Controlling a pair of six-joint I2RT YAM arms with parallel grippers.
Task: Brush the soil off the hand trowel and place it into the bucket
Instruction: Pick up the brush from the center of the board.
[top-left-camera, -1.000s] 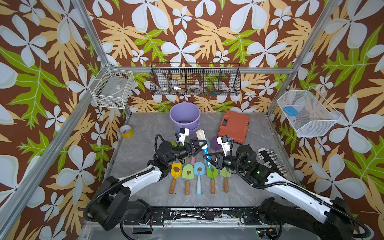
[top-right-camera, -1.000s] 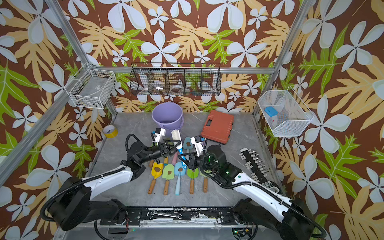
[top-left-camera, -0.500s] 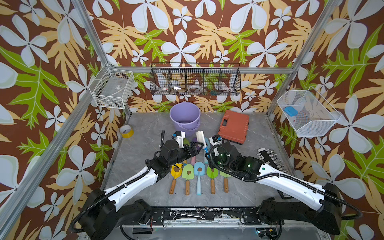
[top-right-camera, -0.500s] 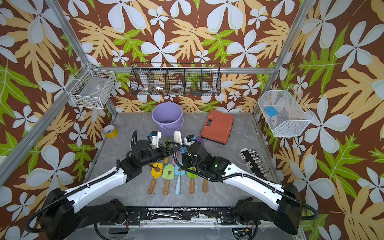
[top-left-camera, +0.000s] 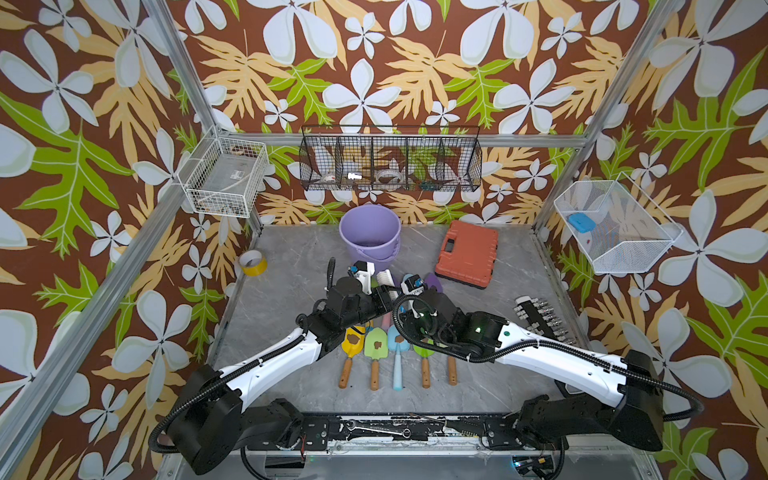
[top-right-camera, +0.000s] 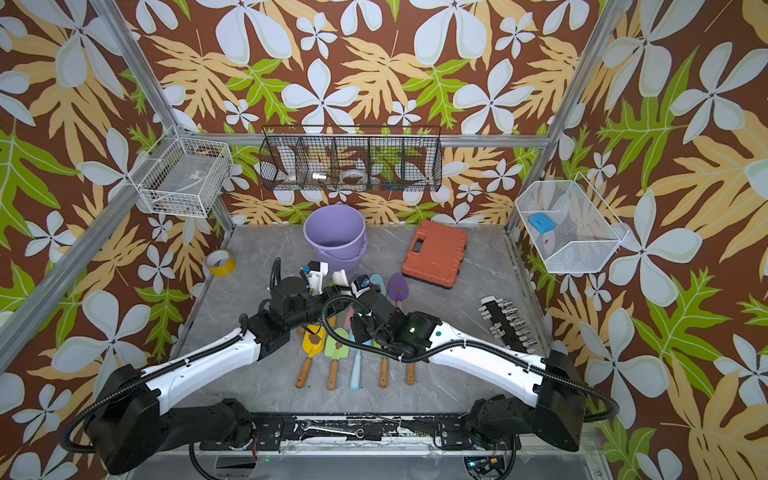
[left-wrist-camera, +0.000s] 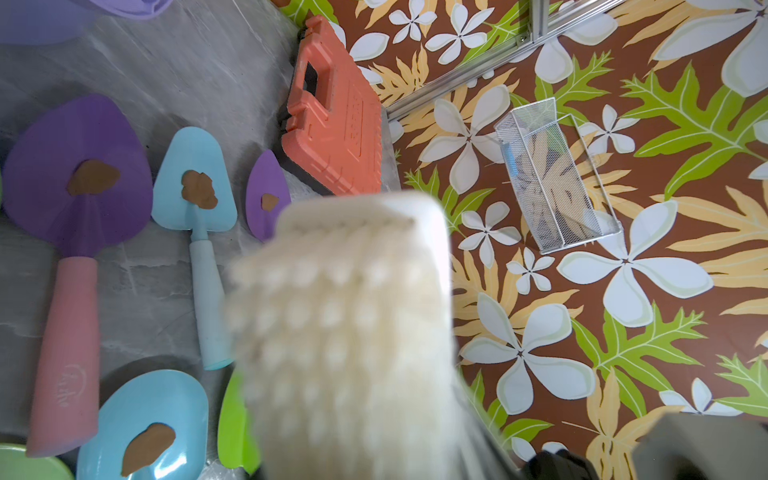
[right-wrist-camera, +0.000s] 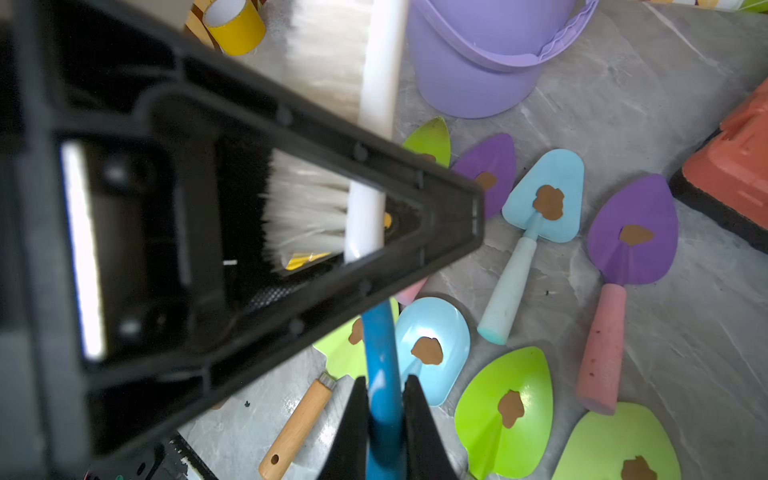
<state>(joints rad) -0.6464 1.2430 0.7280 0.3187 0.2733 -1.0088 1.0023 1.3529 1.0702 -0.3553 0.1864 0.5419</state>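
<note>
A brush with white bristles and a blue handle hangs over the trowels. My right gripper is shut on the blue handle. My left gripper meets it from the other side; one of its black fingers lies across the brush head, and the bristles fill the space between its jaws. Several trowels lie in two rows on the table, each with a brown soil blob: purple, blue, yellow, green. The lavender bucket stands behind them.
An orange tool case lies right of the bucket. A yellow tape roll sits at the table's left edge and a socket rail at the right. Wire baskets hang on the walls, such as the black one.
My left gripper has gone from wide open beside the brush to partly closed round its head. My right arm has come down a little with the brush handle in its grip.
</note>
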